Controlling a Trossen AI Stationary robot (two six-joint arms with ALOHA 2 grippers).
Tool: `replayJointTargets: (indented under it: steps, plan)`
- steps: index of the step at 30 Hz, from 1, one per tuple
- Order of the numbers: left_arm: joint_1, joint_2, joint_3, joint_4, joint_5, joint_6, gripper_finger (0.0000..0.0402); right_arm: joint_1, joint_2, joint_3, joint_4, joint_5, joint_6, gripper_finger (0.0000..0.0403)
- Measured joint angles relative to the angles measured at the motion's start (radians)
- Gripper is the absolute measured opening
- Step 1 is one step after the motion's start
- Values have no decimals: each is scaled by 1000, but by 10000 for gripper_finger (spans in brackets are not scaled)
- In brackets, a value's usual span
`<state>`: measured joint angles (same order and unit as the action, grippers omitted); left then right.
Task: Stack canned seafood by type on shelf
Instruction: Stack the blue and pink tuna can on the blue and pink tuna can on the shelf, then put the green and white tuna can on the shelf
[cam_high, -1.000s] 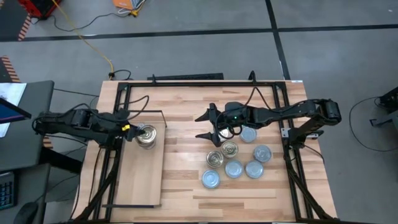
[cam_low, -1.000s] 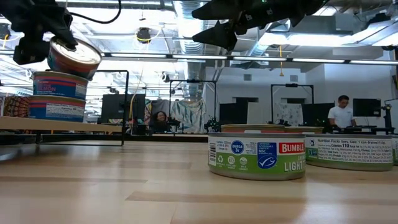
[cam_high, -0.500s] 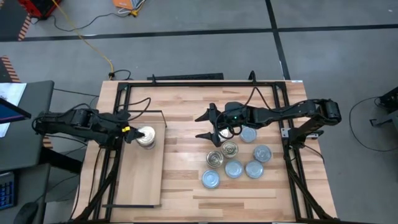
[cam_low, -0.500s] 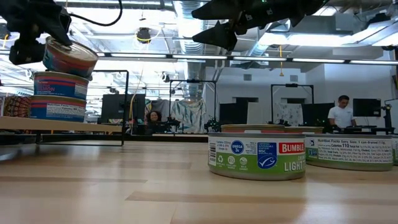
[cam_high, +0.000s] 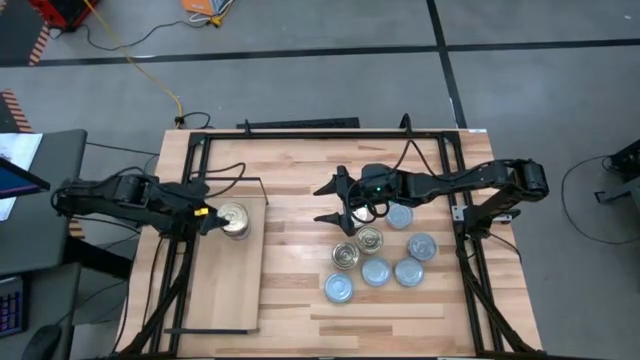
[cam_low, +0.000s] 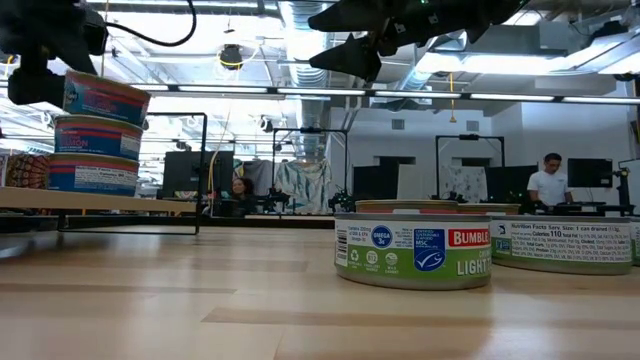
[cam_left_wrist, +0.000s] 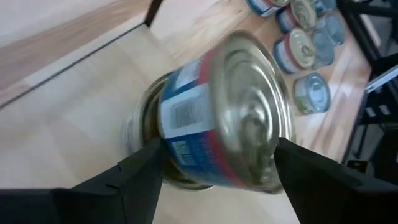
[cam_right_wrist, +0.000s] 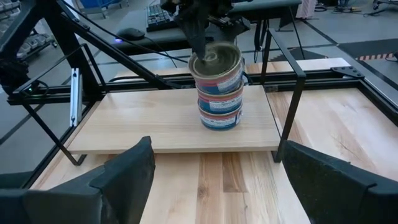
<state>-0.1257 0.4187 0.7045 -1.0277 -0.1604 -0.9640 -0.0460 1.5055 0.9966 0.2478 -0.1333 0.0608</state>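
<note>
- Three tins stand stacked on the shelf, near its wire-framed end; this stack is the only thing the shelf carries.
- The top tin sits a little askew on the two below, so I judge it just placed and not fully squared up.
- The left gripper is at the stack, its fingers spread to either side of the top tin. In the left wrist view they appear clear of the tin's wall, so I read it as let go, though contact cannot be ruled out.
- Eight loose tins lie in a cluster on the worktop, well apart from the shelf: three gold-topped and five pale blue-silver.
- The right gripper hangs between the shelf and the cluster with its fingers wide apart, holding nothing.
- Judged progress: under a third done. One type's stack is started; the other type has no stack yet.
- Nearest the low camera stands a green-labelled tin, untouched.
</note>
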Motion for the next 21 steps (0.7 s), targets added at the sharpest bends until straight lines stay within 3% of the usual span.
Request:
replayJointTargets:
  steps: [8, 13, 21]
  plan:
    - [0, -1, 77, -38, -63, 67, 289, 0, 0, 0, 0, 0, 2, 369]
    - [0, 10, 108, 24, -137, 193, 289, -1, 3, 0, 0, 0, 7, 369]
    - [0, 221, 108, 239, -229, 534, 289, -53, 55, -7, -102, 2, 48, 369]
